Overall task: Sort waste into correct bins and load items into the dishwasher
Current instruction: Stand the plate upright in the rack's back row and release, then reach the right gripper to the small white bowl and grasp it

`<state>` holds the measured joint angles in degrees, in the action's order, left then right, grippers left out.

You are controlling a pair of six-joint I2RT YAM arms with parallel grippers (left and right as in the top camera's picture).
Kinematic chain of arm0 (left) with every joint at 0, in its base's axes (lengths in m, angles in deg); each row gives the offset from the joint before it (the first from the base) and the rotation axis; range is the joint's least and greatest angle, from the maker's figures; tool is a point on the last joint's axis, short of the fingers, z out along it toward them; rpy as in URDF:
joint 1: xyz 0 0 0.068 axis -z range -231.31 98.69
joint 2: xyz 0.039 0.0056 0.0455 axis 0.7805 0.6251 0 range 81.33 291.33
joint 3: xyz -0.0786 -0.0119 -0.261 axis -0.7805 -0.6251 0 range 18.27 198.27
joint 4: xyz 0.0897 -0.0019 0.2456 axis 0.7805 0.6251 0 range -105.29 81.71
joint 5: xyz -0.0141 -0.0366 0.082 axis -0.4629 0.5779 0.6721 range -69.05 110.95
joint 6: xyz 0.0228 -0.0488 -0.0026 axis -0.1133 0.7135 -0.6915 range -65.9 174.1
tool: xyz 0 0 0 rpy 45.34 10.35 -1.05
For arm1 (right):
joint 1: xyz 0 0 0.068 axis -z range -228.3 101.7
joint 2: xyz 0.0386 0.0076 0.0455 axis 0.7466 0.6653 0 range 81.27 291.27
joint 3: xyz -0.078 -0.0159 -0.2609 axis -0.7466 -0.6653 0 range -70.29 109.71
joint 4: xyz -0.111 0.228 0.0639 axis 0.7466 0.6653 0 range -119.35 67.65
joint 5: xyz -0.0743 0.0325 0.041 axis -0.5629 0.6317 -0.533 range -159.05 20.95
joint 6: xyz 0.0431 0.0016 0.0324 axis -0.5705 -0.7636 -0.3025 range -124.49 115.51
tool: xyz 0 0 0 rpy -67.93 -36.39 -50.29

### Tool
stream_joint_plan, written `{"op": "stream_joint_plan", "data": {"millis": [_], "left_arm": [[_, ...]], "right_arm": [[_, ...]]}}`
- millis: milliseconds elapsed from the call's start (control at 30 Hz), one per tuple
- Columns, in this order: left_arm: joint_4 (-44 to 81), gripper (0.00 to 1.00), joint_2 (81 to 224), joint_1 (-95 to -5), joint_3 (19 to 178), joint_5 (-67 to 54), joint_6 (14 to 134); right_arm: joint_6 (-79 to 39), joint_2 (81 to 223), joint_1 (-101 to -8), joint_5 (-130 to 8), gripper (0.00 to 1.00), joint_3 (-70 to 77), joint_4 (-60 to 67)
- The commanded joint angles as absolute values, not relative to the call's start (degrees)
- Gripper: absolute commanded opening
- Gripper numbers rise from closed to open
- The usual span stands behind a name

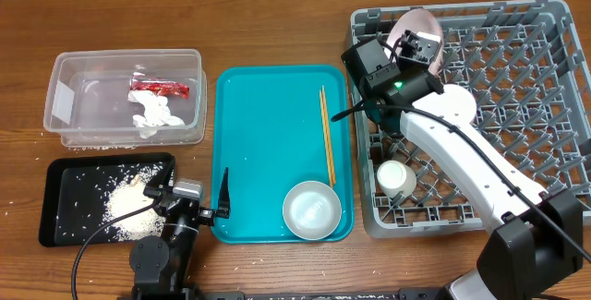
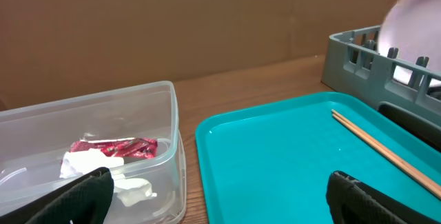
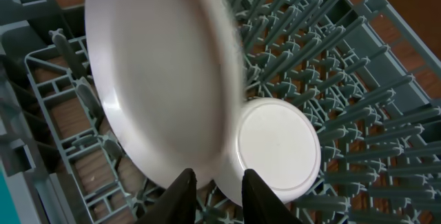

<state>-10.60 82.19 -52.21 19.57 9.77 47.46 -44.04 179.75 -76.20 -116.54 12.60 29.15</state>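
Overhead, a brown wooden table (image 1: 277,23) is carrying a large square grey plastic dish rack (image 1: 462,10), where the right gripper (image 1: 420,49) is meeting a round pale-pink plate (image 1: 403,27).

Left wrist: the left gripper (image 2: 217,186) is gaping wide and empty over a teal serving tray (image 2: 275,148).

Right wrist: the right gripper's narrowed fingers (image 3: 182,193) are pinching the upright plate's rim.

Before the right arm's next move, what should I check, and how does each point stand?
1. Right tool grips the plate: ok, the rim is pinched in it.
2. Plate seated between the rack pegs: cannot tell.
3. Plate apart from the white dish beside it: cannot tell; they overlap in the wrist view.
4. Left tool open and empty: ok.
5. Chopsticks and bowl loaded: not ok, both lie on the teal tray.
6. Wrapper and tissue binned: ok, inside the clear tub.
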Motion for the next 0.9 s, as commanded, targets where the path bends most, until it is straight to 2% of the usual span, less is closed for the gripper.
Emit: {"op": "stream_joint_plan", "data": {"millis": [0, 100, 167, 233, 267, 433, 500, 633, 767, 867], "left_arm": [[-10.8, 1.0, 81.6, -52.6, 19.1, 9.5, 46.4], [-10.8, 1.0, 81.6, -52.6, 19.1, 9.5, 46.4], [-10.8, 1.0, 81.6, -52.6, 19.1, 9.5, 46.4], [-10.8, 1.0, 81.6, -52.6, 19.1, 9.5, 46.4], [-10.8, 1.0, 81.6, -52.6, 19.1, 9.5, 46.4], [-10.8, 1.0, 81.6, -52.6, 19.1, 9.5, 46.4], [-10.8, 1.0, 81.6, -52.6, 19.1, 9.5, 46.4], [-10.8, 1.0, 81.6, -52.6, 19.1, 9.5, 46.4], [-10.8, 1.0, 81.6, -52.6, 19.1, 9.5, 46.4], [-10.8, 1.0, 81.6, -52.6, 19.1, 9.5, 46.4]], "right_arm": [[-40.8, 177.3, -76.3, -121.0, 0.3, 14.5, 28.9], [-40.2, 175.5, -74.6, -117.5, 0.35, 17.4, 28.9], [-35.6, 174.4, -72.1, -106.4, 0.35, 19.8, 27.9], [-24.4, 173.5, -70.7, -86.2, 0.38, 21.8, 26.5], [-22.0, 173.5, -70.7, -82.0, 0.38, 22.1, 26.6], [-21.7, 173.5, -74.4, -67.1, 0.38, 21.8, 31.6], [-20.5, 173.7, -76.8, -60.3, 0.42, 21.5, 34.3], [-18.6, 173.8, -83.4, -58.2, 0.45, 18.1, 37.8], [-10.8, 174.0, -90.8, -58.7, 0.47, 11.3, 36.5], [-8.9, 174.5, -94.3, -66.2, 0.47, 5.1, 32.4]]}}
